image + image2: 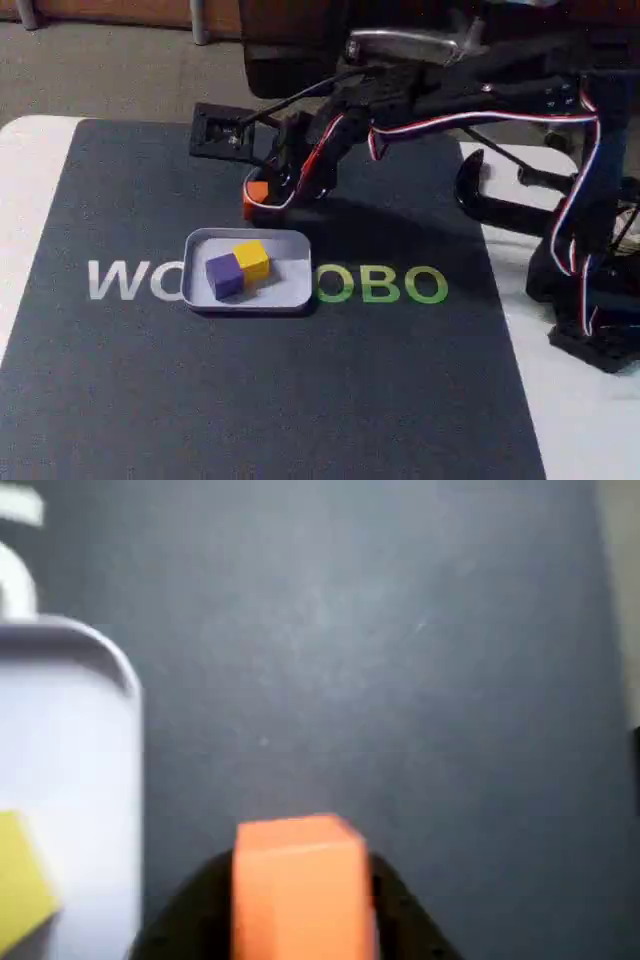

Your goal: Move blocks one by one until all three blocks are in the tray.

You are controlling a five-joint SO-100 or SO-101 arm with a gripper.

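The pale tray [290, 296] lies on the dark mat with the purple block [224, 276] and the yellow block [252, 259] touching each other inside it. Just behind the tray's far rim, my gripper [262, 200] is shut on the orange block [256, 192]. In the wrist view the orange block [300, 890] sits between the dark jaws of the gripper [300, 925] at the bottom edge. The tray [70, 740] lies to its left, with a corner of the yellow block [22, 882] showing. Whether the orange block touches the mat cannot be told.
A dark mat [300, 400] with large lettering covers the white table [25, 200]. The arm's base and a black clamp [500, 205] stand at the right. A black square wrist mount [222, 132] sticks out behind the gripper.
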